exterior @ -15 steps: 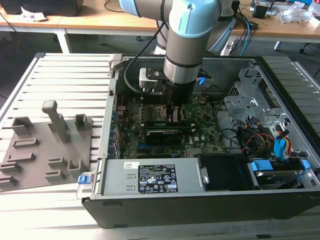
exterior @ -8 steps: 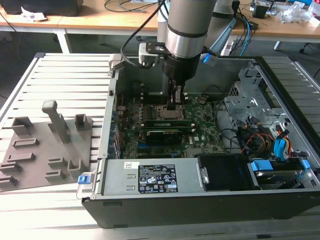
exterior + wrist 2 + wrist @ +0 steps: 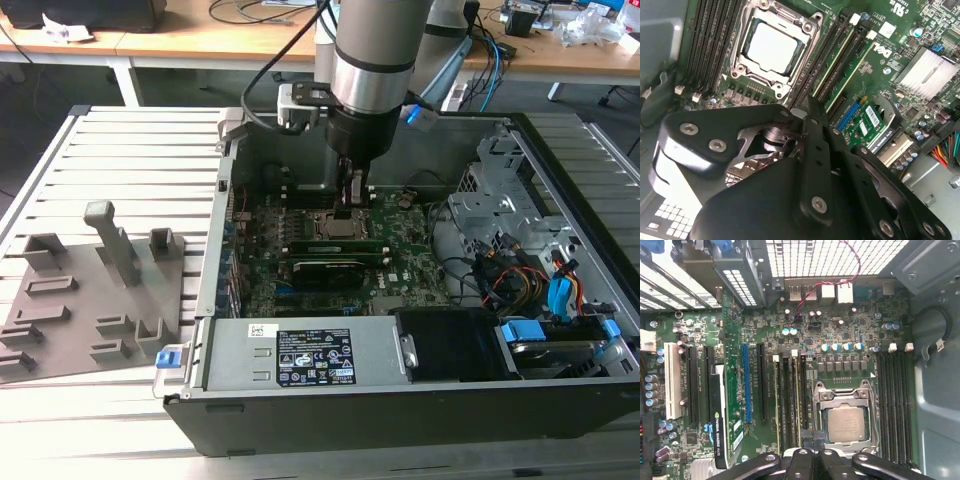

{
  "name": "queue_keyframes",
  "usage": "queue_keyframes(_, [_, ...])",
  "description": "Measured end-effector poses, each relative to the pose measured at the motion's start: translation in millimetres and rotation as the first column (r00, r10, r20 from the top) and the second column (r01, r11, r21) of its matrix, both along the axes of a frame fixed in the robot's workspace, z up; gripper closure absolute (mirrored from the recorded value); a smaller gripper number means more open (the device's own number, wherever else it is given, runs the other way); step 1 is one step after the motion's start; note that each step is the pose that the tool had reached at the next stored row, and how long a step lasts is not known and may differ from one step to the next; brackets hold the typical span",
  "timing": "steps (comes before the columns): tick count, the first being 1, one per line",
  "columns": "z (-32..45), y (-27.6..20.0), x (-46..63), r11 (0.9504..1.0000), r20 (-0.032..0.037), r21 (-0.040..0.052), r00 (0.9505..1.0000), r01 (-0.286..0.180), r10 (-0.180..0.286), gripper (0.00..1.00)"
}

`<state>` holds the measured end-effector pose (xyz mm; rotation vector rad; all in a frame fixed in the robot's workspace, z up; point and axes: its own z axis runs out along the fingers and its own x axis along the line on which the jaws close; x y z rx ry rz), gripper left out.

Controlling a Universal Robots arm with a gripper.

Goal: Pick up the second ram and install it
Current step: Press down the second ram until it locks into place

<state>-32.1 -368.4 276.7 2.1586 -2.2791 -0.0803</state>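
Inside the open computer case, two thin green sticks stand seated in the dark memory slots beside the silver processor point(image 3: 771, 47). The second ram point(image 3: 834, 70) is the stick closer to the processor, also seen as the second ram point(image 3: 796, 395) in the first wrist view. The other stick point(image 3: 857, 60) sits two slots further out. My gripper point(image 3: 352, 200) hangs low over the board, next to the processor. Its fingers are shut with nothing between them. In the second wrist view the gripper point(image 3: 810, 104) ends right at the near end of the second ram; I cannot tell whether it touches.
A grey holder plate point(image 3: 90, 300) with bare slots lies on the slatted table at the exterior view's left. The power supply point(image 3: 300, 355), a drive cage point(image 3: 495, 185) and bundled cables point(image 3: 520, 275) crowd the case. A graphics card point(image 3: 722, 415) stands in an expansion slot.
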Motion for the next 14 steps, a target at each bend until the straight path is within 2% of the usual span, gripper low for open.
queue_keyframes(2, [-0.3, -0.1, 2.9, 1.0, -0.0003, -0.0003, 1.0, 0.0, 0.0, 0.89])
queue_keyframes(4, [-5.1, -0.1, 14.3, 1.0, -0.0036, -0.0004, 1.0, 0.0, 0.0, 0.89])
queue_keyframes(9, [-20.1, 0.0, 40.3, 1.0, -0.0041, -0.0002, 1.0, 0.0, 0.0, 0.89])
queue_keyframes(10, [-27.5, -0.9, 47.4, 1.0, -0.0043, -0.0001, 1.0, 0.0, 0.0, 0.89])
queue_keyframes(14, [-39.7, -5.4, 49.7, 1.0, -0.0044, -0.0001, 1.0, 0.0, 0.0, 0.89])
